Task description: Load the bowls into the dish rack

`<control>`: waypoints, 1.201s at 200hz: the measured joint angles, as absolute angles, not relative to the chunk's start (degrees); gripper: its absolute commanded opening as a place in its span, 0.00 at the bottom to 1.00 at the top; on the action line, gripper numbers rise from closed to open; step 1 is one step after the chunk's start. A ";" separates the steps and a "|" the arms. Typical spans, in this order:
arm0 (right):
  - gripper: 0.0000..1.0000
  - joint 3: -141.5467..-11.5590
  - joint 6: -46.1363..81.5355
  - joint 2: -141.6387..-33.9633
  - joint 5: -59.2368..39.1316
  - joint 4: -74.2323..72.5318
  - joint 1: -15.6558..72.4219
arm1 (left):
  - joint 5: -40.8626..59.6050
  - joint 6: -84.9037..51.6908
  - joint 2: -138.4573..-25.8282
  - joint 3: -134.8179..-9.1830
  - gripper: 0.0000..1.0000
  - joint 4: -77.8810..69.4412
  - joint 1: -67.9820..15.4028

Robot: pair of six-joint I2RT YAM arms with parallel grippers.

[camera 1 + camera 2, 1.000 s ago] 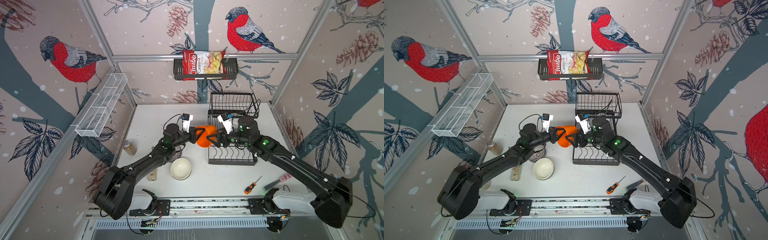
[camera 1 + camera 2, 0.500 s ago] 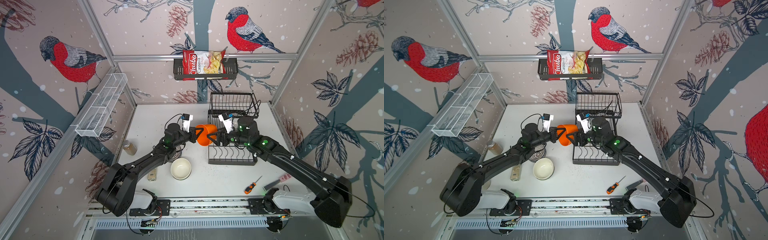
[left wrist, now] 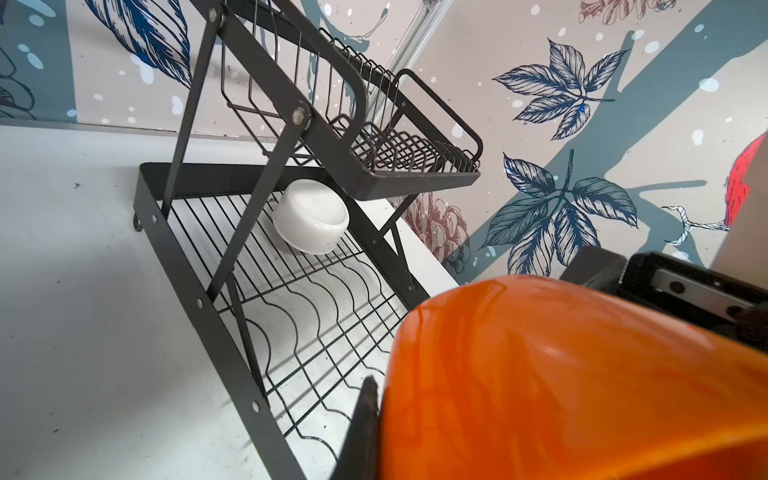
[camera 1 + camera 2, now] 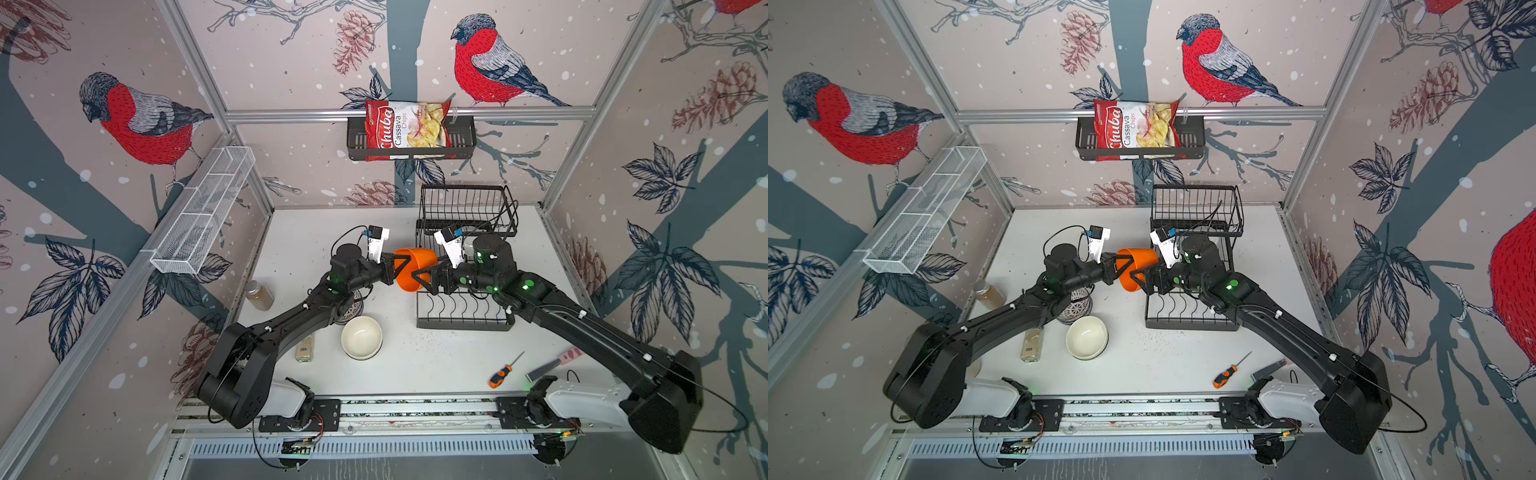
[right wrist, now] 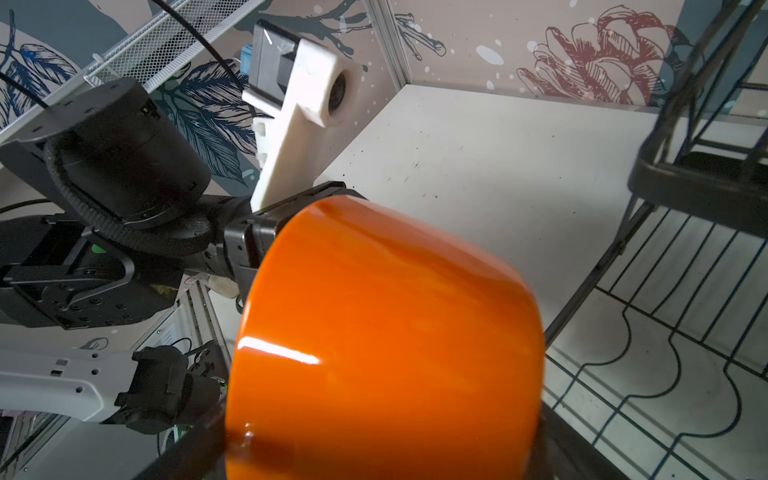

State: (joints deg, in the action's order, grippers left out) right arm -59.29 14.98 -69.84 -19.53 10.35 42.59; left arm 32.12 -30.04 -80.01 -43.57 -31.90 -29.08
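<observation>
Orange bowl (image 4: 412,269) hangs tipped over the dish rack's (image 4: 461,325) left edge. Left gripper (image 4: 397,264) is clamped on its rim. Right gripper (image 4: 420,275) straddles it, jaws wide, grip unclear. A white bowl (image 3: 311,217) lies on the rack's lower tier, with bare wavy slots beside it.

Walls (image 4: 291,62): pink wallpaper, red-breasted birds, pinecones, dark leaves, grey-blue branches.
Frame (image 4: 291,115): aluminium posts and back rail.
Table (image 4: 436,365): white, flecked with dark specks.
Light: bright, even.
</observation>
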 measured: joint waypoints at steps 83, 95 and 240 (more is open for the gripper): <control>0.75 -59.70 16.01 -70.61 -17.69 10.85 42.44 | 29.41 -29.52 -80.27 -43.59 0.12 -31.86 -29.04; 0.74 -59.86 15.90 -70.61 -17.67 11.11 42.37 | 30.04 -29.67 -80.31 -43.59 0.18 -31.90 -29.02; 0.69 -58.67 13.85 -70.67 -9.47 12.58 42.39 | 34.74 -32.60 -83.05 -44.29 0.58 -34.44 -29.04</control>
State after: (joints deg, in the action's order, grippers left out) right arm -58.67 13.85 -70.67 -9.47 12.58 42.39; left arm 34.74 -32.60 -83.05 -44.29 -34.44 -29.04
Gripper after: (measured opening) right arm 0.799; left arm 0.565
